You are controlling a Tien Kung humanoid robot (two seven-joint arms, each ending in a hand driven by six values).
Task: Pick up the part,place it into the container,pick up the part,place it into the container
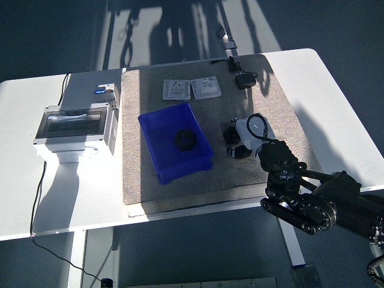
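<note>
Fingers (239, 150) of right hand (247, 137) curl down over a black part (231, 134) on the grey mat (273, 120), just right of the blue container (159, 131); whether they're actually gripping it or only touching, can't tell. Second black part (185, 140) already sits inside container, near its middle. Two flat white plates (192, 89) lie side by side at mat's far edge, black adapter w/ cable (245, 80) to their right. Grey enclosure box w/ clear lid (75, 125) stands on white tabletop (60, 198) left of mat.
</note>
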